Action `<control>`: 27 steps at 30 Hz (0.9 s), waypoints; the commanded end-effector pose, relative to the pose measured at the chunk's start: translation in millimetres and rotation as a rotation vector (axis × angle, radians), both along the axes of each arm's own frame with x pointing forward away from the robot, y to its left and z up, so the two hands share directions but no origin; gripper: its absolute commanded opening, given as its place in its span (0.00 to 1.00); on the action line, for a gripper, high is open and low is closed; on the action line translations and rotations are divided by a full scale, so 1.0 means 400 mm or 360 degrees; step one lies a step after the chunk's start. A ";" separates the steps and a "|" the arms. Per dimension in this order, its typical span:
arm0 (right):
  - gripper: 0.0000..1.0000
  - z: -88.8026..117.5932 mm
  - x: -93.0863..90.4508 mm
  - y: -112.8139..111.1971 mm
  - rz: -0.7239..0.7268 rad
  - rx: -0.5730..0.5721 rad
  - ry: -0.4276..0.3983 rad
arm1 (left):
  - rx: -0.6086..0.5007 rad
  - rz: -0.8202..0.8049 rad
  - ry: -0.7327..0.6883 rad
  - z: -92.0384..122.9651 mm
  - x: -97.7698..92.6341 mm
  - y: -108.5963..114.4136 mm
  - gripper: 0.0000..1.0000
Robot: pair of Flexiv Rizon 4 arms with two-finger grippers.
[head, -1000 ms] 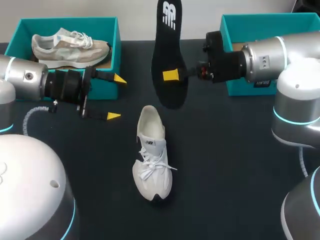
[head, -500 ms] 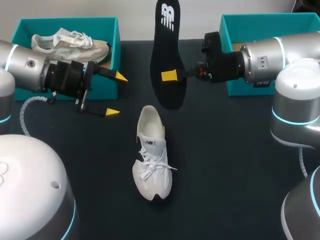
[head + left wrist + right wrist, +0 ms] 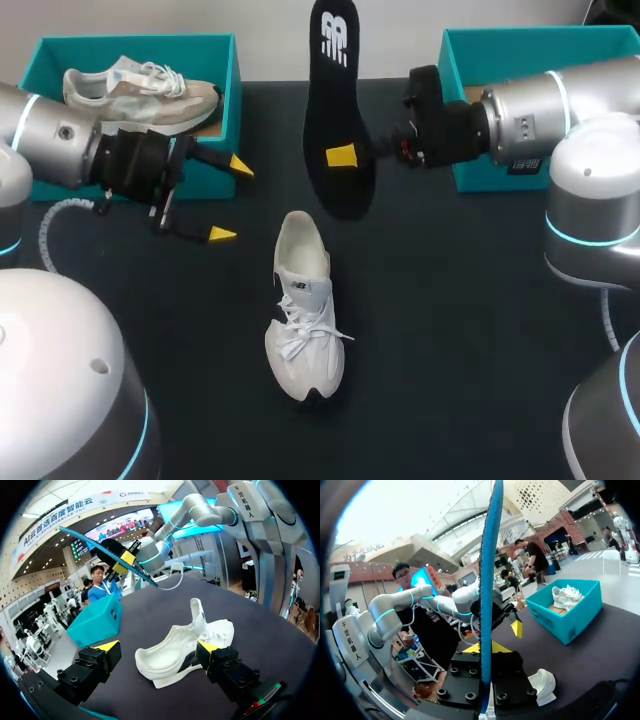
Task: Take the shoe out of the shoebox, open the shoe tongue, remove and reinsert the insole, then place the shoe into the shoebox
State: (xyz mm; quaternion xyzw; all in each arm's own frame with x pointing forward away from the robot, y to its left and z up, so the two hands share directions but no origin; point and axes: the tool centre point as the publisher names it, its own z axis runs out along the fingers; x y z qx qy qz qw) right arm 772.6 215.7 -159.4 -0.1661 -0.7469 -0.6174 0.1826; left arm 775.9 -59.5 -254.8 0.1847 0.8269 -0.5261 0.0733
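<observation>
The black insole carried a white logo near its far end. A small mark sat on the white shoe's tongue and a label on the right arm, both too small to read.

The right gripper was clenched on the insole, holding it in the air over the far middle of the table. In the head view the insole's long axis ran from the far edge towards the near one, its logo end farthest away and its black face up. From the right wrist it stood edge-on and upright between the yellow tips of the gripper, showing as a thin blue strip.

The shoe lay on its sole in the middle of the table, under and nearer than the insole and apart from it. Its long axis also ran far to near, heel to the far side and toe to the near edge, turned a little to the right. In the left wrist view the shoe lay ahead of the left gripper, tongue raised.

The left gripper was released, fingers wide apart, holding nothing, left of the shoe and just in front of the left box.

That teal box held a tan shoe. A second teal box stood at the far right, behind the right arm. The table was dark and matte.
</observation>
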 end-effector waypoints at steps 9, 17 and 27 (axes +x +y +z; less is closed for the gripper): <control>0.00 -0.088 0.079 0.067 0.0171 0.0062 -0.0081 | 0.0256 0.0118 0.0067 -0.150 0.020 -0.009 1.00; 0.00 -0.135 0.083 0.109 0.0309 0.0121 -0.0057 | 0.0334 0.0186 0.0105 -0.197 0.009 -0.007 1.00; 0.00 -0.181 0.077 0.151 0.0374 0.0148 -0.0041 | 0.0408 0.0196 0.0080 -0.223 -0.005 -0.011 1.00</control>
